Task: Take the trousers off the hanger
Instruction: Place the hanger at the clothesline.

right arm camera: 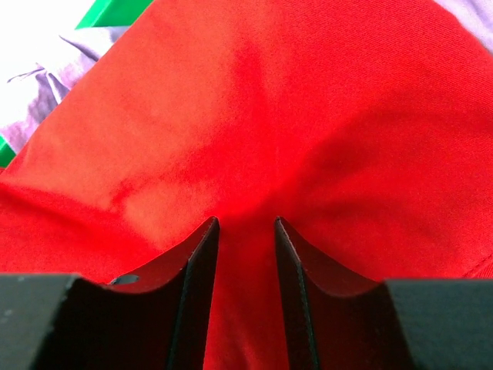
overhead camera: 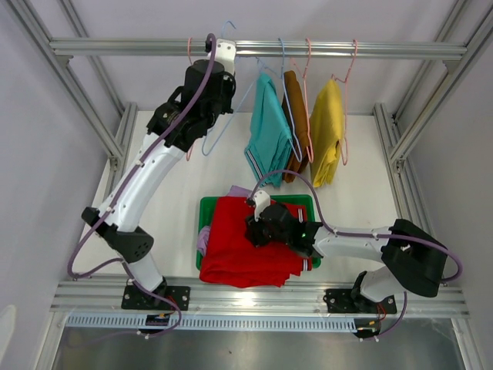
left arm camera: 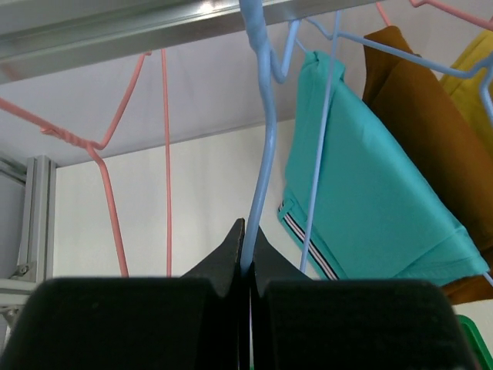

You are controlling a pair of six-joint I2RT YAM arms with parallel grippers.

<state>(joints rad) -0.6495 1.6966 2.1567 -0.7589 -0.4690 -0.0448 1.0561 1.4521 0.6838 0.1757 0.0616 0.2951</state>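
Note:
The red trousers lie spread over the green tray, on top of the lilac trousers. My right gripper is low over the red trousers, jaws parted, with the cloth lying under and between the fingertips. The teal trousers, brown trousers and yellow trousers hang on hangers from the rail. My left gripper is raised near the rail and is shut on the wire of an empty blue hanger.
The aluminium rail spans the back of the frame. An empty pink hanger hangs left of the blue one. Frame posts stand at both sides. Lilac cloth and a tray corner show in the right wrist view.

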